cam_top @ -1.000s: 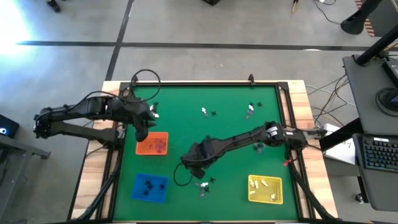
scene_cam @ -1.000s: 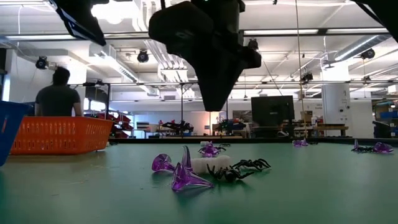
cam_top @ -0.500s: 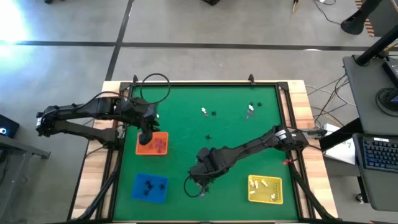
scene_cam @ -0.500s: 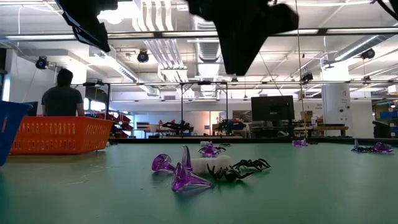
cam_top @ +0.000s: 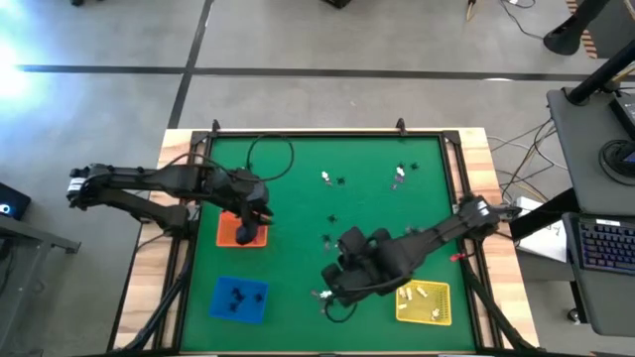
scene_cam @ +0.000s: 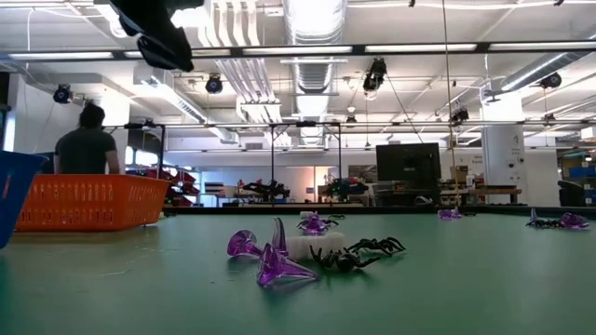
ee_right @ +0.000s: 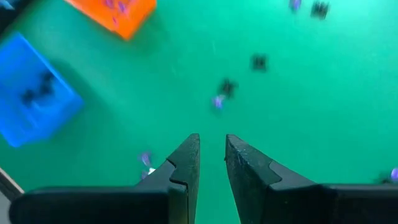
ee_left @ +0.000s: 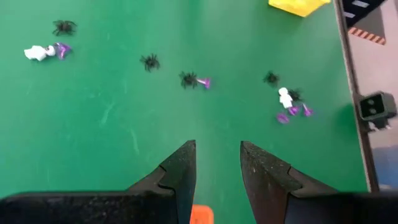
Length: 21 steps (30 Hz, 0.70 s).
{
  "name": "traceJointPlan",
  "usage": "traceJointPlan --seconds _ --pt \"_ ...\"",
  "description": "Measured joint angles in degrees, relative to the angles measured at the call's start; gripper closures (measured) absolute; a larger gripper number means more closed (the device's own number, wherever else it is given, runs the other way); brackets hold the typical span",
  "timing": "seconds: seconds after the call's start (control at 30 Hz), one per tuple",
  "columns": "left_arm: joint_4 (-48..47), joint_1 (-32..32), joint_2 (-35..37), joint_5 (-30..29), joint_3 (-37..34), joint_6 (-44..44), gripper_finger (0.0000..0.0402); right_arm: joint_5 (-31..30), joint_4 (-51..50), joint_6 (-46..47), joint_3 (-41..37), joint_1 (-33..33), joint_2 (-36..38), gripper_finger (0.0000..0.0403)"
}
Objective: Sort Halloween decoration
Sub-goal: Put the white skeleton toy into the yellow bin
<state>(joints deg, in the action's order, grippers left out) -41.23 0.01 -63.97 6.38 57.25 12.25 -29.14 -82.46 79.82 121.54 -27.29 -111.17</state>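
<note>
Trinkets (scene_cam: 307,249) loose mid-mat; left fingers (ee_left: 180,174) and right fingers (ee_right: 186,163) slightly parted, empty.

Tiny white, black & purple Halloween decoration (scene_cam: 312,253) bits, loose across green mat, some clustered.

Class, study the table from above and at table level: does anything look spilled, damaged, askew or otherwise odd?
Nothing looks damaged or spilled. The orange tray, blue tray and yellow tray lie flat. Unsorted trinkets remain loose on the green mat, including a heap of purple, white and black pieces lying together, which fits unfinished sorting.
</note>
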Motion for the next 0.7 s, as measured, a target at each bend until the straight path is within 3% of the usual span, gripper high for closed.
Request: traceJointPlan --seconds 0.17,0.43,0.7 --pt "4.31 0.03 -3.57 -2.09 -0.02 1.79 0.0295 -4.1 -0.13 -4.14 0.0 -0.21 3.08 0.0335" --pt "7.71 -0.43 -8.04 -2.43 -0.04 6.58 0.0295 -4.16 -6.22 -9.97 -0.02 -0.21 4.86 0.0335" --pt "8.88 -6.26 -11.96 -2.43 -0.07 11.71 0.0295 -4.11 -7.55 -15.98 -0.21 0.99 6.51 0.0335"
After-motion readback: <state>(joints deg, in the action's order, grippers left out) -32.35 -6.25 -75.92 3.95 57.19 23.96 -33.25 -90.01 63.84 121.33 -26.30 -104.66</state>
